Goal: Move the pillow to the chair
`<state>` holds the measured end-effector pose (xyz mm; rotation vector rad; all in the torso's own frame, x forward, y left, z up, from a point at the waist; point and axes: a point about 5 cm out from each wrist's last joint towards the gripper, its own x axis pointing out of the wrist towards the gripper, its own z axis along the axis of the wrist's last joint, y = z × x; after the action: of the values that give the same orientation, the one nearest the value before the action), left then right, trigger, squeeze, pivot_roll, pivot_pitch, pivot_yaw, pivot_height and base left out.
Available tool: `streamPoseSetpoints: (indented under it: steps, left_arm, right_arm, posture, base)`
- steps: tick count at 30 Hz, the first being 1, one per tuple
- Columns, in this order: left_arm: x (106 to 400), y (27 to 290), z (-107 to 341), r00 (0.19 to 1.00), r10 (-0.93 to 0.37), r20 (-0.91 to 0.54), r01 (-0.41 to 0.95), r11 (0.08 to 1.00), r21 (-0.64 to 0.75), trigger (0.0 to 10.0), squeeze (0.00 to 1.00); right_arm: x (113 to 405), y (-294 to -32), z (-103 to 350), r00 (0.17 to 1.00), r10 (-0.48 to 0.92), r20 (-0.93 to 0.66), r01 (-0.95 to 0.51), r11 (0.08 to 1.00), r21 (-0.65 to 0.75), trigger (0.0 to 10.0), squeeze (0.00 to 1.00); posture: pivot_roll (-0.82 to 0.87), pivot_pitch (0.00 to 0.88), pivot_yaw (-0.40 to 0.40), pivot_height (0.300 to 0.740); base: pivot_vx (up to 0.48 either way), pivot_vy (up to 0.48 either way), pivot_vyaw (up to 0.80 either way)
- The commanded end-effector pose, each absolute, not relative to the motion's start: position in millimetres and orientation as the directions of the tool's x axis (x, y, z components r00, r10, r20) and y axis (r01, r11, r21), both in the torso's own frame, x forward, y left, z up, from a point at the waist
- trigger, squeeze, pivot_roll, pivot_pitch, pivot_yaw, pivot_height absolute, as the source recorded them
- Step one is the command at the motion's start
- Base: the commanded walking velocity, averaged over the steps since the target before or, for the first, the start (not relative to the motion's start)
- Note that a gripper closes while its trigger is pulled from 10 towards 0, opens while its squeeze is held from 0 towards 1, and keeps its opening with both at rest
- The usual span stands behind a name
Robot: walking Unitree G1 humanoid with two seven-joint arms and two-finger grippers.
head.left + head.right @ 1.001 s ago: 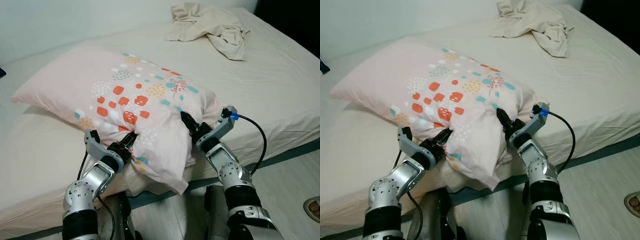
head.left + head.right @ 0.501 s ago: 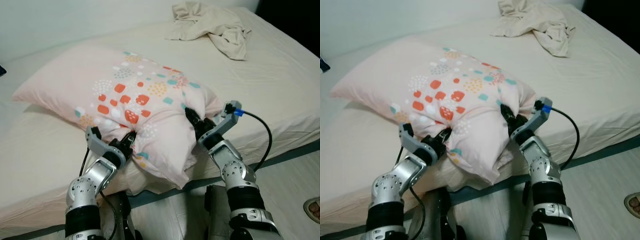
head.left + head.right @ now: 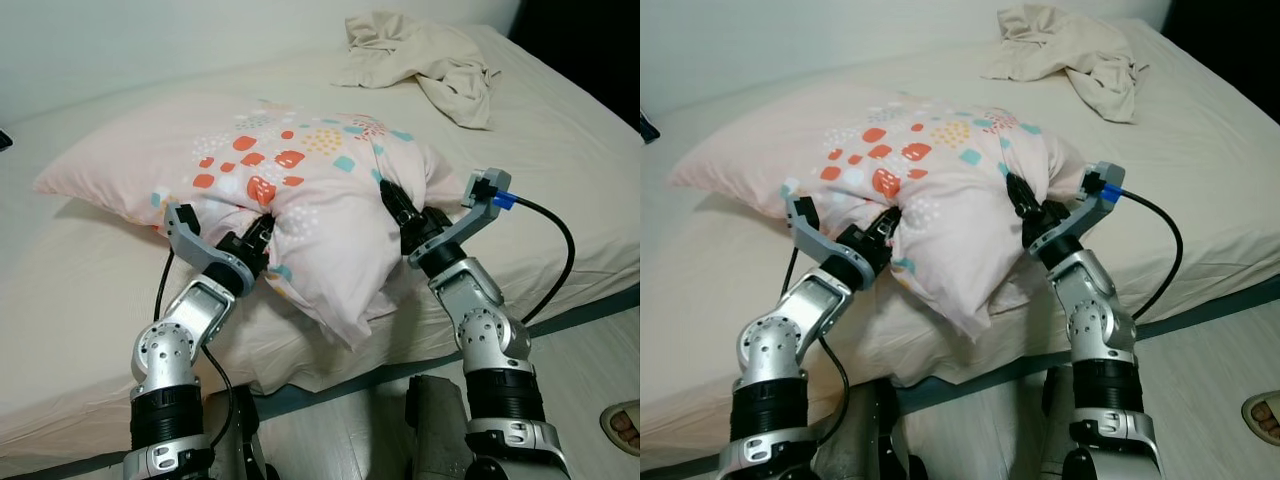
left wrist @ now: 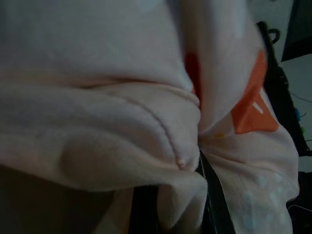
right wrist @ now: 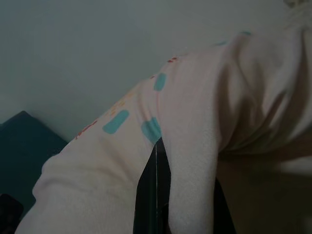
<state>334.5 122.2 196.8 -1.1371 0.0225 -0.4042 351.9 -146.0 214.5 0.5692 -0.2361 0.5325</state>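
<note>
- The pillow (image 3: 290,190), pale pink with orange, teal and yellow patches, lies on the bed (image 3: 560,170) near its front edge, with its near end bunched up and raised between the two grippers.
- The left gripper (image 3: 262,232) has its black fingers pinched into the pillow's near edge; a fold of pink fabric is clamped between them.
- In the left wrist view, the pillow fabric (image 4: 146,122) wraps over the fingers (image 4: 209,195) and a seamed fold bulges right at their tips.
- The right gripper (image 3: 392,203) bites into the pillow's other near corner, its fingers closed on cloth that creases around them.
- In the right wrist view, a dark finger (image 5: 153,195) runs up into the pillow (image 5: 195,122), with teal marks on the fabric just beyond the fingertip.
- Between the two pairs of fingers, the pillow's near end sags down in a loose point toward the bed edge.
- Beyond both sets of fingers, the far part of the pillow rests on the sheet.
- A crumpled beige cloth (image 3: 425,55) lies on the bed well beyond the right gripper's fingers, apart from the pillow.
- A blue-tipped cable (image 3: 545,260) loops from the right wrist down past the bed edge.
- Floor (image 3: 590,370) shows below the bed edge, beside the right arm.
</note>
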Motion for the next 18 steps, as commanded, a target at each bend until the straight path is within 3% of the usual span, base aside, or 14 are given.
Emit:
streamPoseSetpoints:
  steps: [1, 2, 3, 7, 18]
  left_arm:
    - [336.4, 102.3, 237.4, 0.871, -0.356, 0.338, 0.454, 0.322, -0.831, 4.7, 0.00]
    - [336.4, 102.3, 237.4, 0.871, -0.356, 0.338, 0.454, 0.322, -0.831, 4.7, 0.00]
    - [336.3, 102.5, 241.4, 0.869, -0.353, 0.347, 0.465, 0.338, -0.819, 10.0, 0.00]
    - [333.9, 101.1, 252.5, 0.859, -0.351, 0.373, 0.497, 0.397, -0.771, 10.0, 0.00]
    - [332.1, 93.1, 256.1, 0.853, -0.358, 0.380, 0.512, 0.429, -0.744, 10.0, 0.00]
  right_arm:
    - [350.1, -134.4, 229.6, 0.794, 0.459, 0.400, -0.603, 0.683, 0.412, 0.0, 0.00]
    - [350.1, -134.4, 229.6, 0.794, 0.459, 0.400, -0.603, 0.683, 0.412, 0.0, 0.00]
    - [350.1, -134.3, 232.1, 0.792, 0.459, 0.403, -0.604, 0.685, 0.407, 0.0, 0.00]
    - [349.8, -132.8, 234.7, 0.788, 0.465, 0.404, -0.609, 0.683, 0.402, 0.0, 0.00]
    - [349.9, -121.8, 238.5, 0.765, 0.497, 0.410, -0.640, 0.661, 0.392, 0.0, 0.00]
  posture:
    - [-0.11, 0.164, 0.107, 0.586]
    - [-0.11, 0.164, 0.107, 0.586]
    - [-0.11, 0.157, 0.105, 0.591]
    - [-0.10, 0.138, 0.101, 0.611]
    - [-0.10, 0.128, 0.098, 0.656]
  base:
    - [0.000, 0.000, 0.00]
    - [0.000, 0.000, 0.00]
    - [0.000, 0.000, 0.00]
    - [0.000, 0.000, 0.00]
    - [0.000, 0.000, 0.00]
